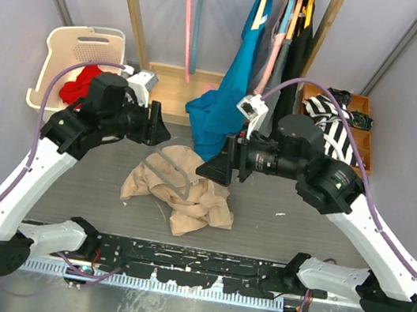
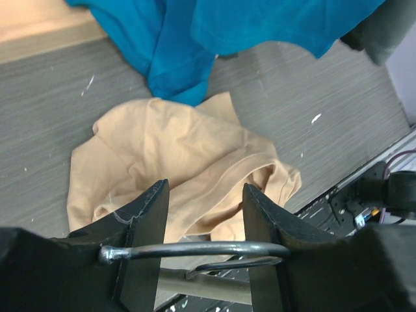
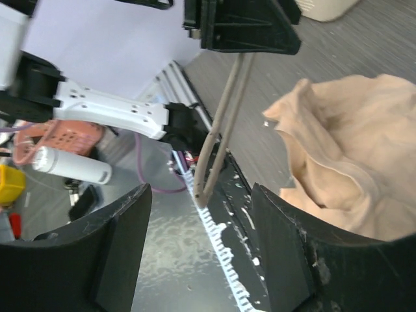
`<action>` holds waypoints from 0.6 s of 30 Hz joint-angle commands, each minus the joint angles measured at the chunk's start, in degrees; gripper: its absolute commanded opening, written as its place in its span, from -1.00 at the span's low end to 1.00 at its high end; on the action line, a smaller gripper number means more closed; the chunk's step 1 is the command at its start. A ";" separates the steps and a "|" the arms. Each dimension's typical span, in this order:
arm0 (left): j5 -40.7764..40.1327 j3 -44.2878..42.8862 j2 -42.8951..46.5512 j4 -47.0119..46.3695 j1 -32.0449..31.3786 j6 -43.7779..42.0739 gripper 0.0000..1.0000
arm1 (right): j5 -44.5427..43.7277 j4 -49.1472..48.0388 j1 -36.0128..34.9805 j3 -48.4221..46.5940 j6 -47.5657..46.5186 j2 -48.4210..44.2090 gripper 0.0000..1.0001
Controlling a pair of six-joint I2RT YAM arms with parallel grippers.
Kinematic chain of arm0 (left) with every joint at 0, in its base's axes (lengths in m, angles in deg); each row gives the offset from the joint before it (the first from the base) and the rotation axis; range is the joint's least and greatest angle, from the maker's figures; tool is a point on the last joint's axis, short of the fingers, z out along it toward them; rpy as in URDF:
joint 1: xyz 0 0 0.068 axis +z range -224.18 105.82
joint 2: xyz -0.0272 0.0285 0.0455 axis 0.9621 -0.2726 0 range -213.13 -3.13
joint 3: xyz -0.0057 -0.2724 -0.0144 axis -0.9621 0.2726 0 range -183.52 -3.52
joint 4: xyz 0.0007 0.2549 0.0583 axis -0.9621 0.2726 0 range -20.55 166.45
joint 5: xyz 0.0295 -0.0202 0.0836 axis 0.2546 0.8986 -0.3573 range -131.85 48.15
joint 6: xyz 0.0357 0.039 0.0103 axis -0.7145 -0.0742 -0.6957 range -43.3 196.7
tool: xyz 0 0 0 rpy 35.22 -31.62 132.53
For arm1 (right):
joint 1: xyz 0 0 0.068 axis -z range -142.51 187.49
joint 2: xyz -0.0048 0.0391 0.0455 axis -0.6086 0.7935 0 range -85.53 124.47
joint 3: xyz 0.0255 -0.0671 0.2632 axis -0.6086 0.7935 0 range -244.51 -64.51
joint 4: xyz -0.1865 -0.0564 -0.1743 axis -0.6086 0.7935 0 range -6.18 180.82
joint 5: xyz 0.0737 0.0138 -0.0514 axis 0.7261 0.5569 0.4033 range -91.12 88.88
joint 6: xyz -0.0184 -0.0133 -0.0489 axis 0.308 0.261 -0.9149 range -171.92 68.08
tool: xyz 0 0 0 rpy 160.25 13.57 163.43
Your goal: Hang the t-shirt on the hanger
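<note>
Beige crumpled cloth t-shirt point(image 1: 193, 201) lies unhung at tabletop point(image 1: 91, 184) centre. Left end effector point(image 1: 161, 128) grips thin pale-grey plastic hanger point(image 1: 173, 168); right end effector point(image 1: 210, 168) gapes empty.

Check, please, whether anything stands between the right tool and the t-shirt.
Nothing visible does: the open right tool hovers beside the t-shirt, while the hanger, held by the left tool, hangs to one side.

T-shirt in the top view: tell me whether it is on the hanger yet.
No, the t-shirt lies crumpled on the table, the hanger above it in the left end effector.
</note>
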 commanded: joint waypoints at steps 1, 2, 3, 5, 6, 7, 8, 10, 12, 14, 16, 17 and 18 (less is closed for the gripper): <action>-0.65 -3.00 -2.53 6.44 -0.73 -1.77 -0.63 | -5.71 7.76 -0.59 -4.10 -8.87 4.45 0.37; -0.66 -3.35 -3.09 6.75 -0.85 -1.71 -0.63 | -5.96 7.57 -0.77 -4.62 -9.38 5.18 0.37; -0.66 -3.59 -3.58 6.90 -1.07 -1.62 -0.62 | -6.00 7.28 -0.96 -5.14 -9.64 5.96 0.37; -0.70 -4.01 -4.38 7.14 -1.57 -1.51 -0.62 | -6.13 6.68 -1.44 -5.94 -9.98 7.58 0.37; -0.86 -4.09 -4.61 7.11 -1.81 -1.39 -0.62 | -6.41 6.62 -1.83 -6.44 -10.10 8.45 0.37; -0.93 -4.14 -4.69 7.02 -1.99 -1.31 -0.62 | -7.12 6.62 -2.33 -7.14 -10.20 9.42 0.37; -1.00 -4.17 -4.78 6.95 -2.17 -1.22 -0.62 | -7.59 6.55 -2.80 -7.62 -10.29 10.60 0.37; -1.30 -4.23 -5.00 6.89 -2.54 -1.11 -0.62 | -7.68 5.80 -3.63 -8.31 -10.33 11.98 0.37; -1.49 -4.29 -5.27 6.90 -2.83 -1.03 -0.62 | -6.91 4.64 -4.21 -8.90 -10.07 13.14 0.37; -1.62 -4.13 -5.51 6.77 -3.07 -1.04 -0.63 | -6.10 3.66 -4.67 -9.45 -9.68 14.26 0.37; -1.62 -3.87 -5.60 6.55 -3.12 -0.96 -0.63 | -5.50 2.90 -5.11 -9.88 -9.41 15.19 0.37; -1.76 -3.85 -5.71 6.47 -3.15 -0.92 -0.63 | -5.15 2.38 -5.22 -9.94 -9.16 15.45 0.37; -1.77 -3.77 -5.77 6.41 -3.19 -0.88 -0.63 | -4.91 1.95 -5.32 -9.99 -8.90 15.69 0.38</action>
